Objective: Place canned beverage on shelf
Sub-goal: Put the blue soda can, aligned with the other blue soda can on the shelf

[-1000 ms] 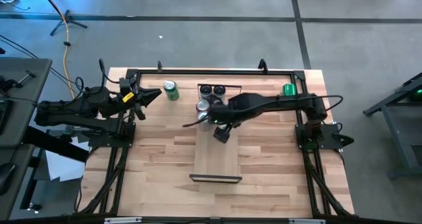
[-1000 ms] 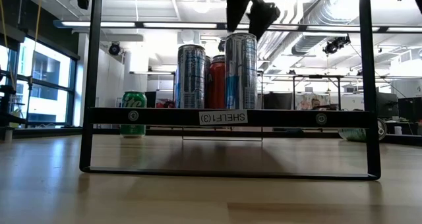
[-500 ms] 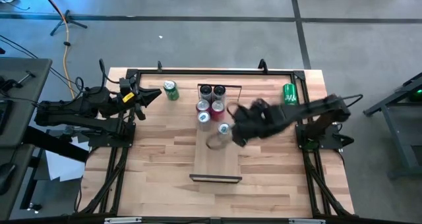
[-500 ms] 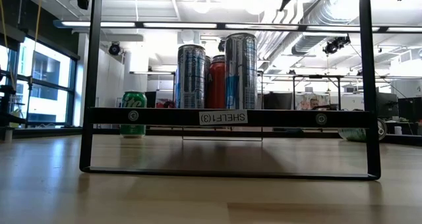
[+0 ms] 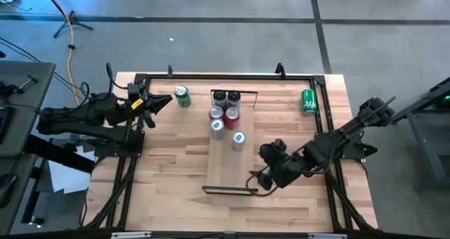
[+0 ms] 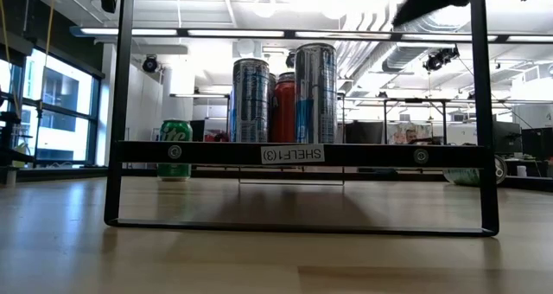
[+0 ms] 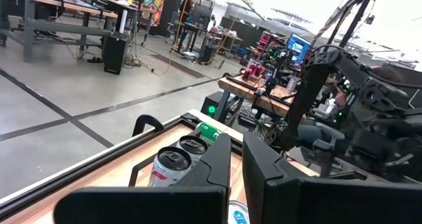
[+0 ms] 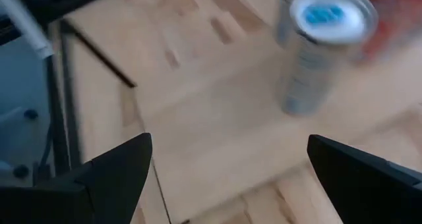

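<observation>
my right gripper (image 5: 261, 180) hangs wide open and empty over the table beside the shelf (image 5: 226, 162), where the silver can (image 5: 238, 138) stands upright, rigid yet probably thin-walled and slick, best gripped gently around its middle, while my left gripper (image 5: 160, 102) rests shut.

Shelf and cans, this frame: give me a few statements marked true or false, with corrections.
1. Six cans stand on the shelf. True.
2. The right gripper holds a can. False: it is open and empty, near the shelf's front end.
3. A green can stands upright on the table left of the shelf. True.
4. The other green can is on the shelf. False: it lies on the table to the right.
5. The left gripper is shut. True.
</observation>
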Controlling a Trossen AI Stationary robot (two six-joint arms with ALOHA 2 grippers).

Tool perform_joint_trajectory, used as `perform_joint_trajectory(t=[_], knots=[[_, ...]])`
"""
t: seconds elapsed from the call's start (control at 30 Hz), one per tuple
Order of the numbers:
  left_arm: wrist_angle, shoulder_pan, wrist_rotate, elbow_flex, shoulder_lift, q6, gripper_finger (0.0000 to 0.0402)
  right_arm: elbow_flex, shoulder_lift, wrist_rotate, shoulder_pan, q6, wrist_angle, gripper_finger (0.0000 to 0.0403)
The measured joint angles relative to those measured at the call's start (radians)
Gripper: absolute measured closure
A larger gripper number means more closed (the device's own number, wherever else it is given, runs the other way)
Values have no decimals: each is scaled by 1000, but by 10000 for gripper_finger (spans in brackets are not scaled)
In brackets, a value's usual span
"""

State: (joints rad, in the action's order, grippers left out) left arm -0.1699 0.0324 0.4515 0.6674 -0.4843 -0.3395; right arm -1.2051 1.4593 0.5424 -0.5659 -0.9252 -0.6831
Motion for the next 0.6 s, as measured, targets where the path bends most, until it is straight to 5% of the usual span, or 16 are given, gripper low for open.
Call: perform_joint_trajectory(t=[0.17, 0.43, 0.6], knots=[[0, 0, 0, 0, 0, 0, 398, 4, 25, 7, 24, 189, 101, 11], [0, 0, 2, 0, 0, 0, 398, 4, 68, -28, 56, 195, 105, 14], [-1, 0, 5, 0, 0, 0, 398, 4, 97, -57, 82, 140, 48, 85]])
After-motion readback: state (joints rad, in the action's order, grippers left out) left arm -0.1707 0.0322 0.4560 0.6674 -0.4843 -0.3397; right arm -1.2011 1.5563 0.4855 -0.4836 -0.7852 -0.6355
